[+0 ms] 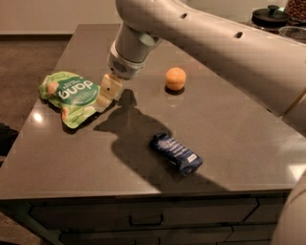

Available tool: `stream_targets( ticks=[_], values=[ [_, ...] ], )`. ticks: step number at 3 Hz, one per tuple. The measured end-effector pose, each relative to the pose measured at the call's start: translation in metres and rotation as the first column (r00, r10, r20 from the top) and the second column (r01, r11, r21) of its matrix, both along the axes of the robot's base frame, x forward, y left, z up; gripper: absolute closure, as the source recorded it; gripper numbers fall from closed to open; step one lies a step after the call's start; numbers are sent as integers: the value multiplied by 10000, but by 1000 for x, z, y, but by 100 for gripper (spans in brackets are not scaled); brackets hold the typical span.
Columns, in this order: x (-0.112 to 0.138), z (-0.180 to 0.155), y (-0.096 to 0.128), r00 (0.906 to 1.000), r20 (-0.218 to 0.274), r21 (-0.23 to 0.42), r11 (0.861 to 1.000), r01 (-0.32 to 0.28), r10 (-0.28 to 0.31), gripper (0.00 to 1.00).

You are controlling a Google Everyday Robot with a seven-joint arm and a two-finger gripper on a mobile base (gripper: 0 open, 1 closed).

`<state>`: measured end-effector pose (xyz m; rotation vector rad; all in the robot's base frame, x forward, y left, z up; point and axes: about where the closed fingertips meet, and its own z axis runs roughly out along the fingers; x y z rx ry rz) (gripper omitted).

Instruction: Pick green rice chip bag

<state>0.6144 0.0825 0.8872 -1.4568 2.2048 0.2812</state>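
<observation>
The green rice chip bag (71, 96) lies flat on the left side of the grey counter (229, 124). It is a crinkly light-green pouch with a dark green oval and white letters. My gripper (106, 93), cream coloured at the end of the big grey arm, hangs tilted down and to the left just above the bag's right edge. It covers a small part of the bag's right side. It holds nothing that I can see.
A dark blue wrapped bar (176, 153) lies at the counter's front middle. An orange ball (175, 78) sits at the back middle. Dark lidded pots (270, 14) stand at the far right back. Drawers (143, 220) are below the front edge.
</observation>
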Motion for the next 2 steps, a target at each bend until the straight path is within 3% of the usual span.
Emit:
stream_targets(
  ticks=[2],
  values=[
    [5,-31,33,9973,-396,-491,9968,-635,616,0]
  ],
)
